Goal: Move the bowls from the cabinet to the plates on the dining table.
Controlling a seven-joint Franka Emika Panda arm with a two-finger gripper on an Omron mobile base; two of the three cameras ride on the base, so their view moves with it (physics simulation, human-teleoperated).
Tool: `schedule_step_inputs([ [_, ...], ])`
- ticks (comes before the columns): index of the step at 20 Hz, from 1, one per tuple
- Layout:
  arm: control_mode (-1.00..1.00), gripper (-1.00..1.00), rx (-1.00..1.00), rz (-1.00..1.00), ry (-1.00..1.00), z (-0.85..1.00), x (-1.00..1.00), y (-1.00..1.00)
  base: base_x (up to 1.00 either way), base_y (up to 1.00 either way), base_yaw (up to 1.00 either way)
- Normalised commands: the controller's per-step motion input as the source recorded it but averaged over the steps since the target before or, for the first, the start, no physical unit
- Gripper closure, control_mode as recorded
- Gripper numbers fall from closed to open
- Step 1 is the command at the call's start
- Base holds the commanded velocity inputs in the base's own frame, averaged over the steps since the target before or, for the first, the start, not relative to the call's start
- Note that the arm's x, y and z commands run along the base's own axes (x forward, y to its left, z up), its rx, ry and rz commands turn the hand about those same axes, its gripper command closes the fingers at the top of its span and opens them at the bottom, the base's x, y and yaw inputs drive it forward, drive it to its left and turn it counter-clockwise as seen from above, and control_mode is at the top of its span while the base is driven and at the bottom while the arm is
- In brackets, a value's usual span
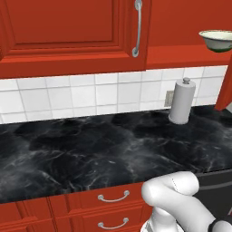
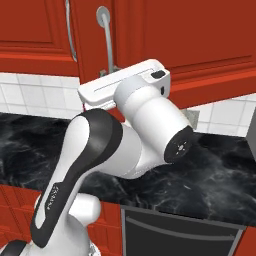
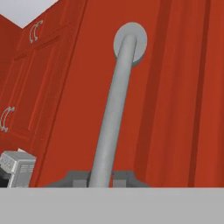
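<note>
**Pincer at cabinet handle, one bowl visible up on shelf**

Nearest, hand view: the pincer [image 3: 101, 180] sits at the bottom edge with the handle [image 3: 114, 109] rising straight up between its two dark fingertips [image 3: 74, 180]. The tips flank the bar closely on both sides, but contact is cut off at the frame edge, so I cannot tell whether it is clamped on the bar or loose around it. The handle is a long grey bar ending in a round mount on the red door of the cabinet [image 3: 175, 87].

Right base view: the white arm [image 2: 100, 150] bends up from the lower left and its hand reaches to the silver handle [image 2: 106, 40] on the cabinet [image 2: 190, 35]. The fingers are hidden behind the hand.

Next out, the black marble countertop [image 1: 90, 145] runs across under the wall units, with red drawers [image 1: 108, 204] and short handles below its front edge. A paper towel roll [image 1: 182, 102] stands upright at the back of the countertop, against the white tile wall [image 1: 68, 97].

Farthest and highest, left base view: a closed cabinet door [image 1: 68, 27] with its own arched silver handle fills the top left. To its right, the cream bowl [image 1: 217, 40] with a greenish rim sits upright on the open shelf at the top right edge, partly cropped.
</note>
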Motion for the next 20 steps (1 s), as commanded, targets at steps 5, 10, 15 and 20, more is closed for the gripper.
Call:
schedule_step_inputs([
  [5,-1.0,1.0,0.0,0.0,0.0,0.0,-0.18,-0.46,0.0,0.0,0.0],
  [10,-1.0,-1.0,0.0,0.0,0.0,0.0,-0.16,-0.39,0.0,0.0,0.0],
  [15,-1.0,-1.0,0.0,0.0,0.0,-0.03,-0.17,-0.26,0.0,0.0,0.0],
  [20,-1.0,-1.0,0.0,0.0,-0.01,0.0,-0.59,-0.16,0.0,0.0,0.0],
])
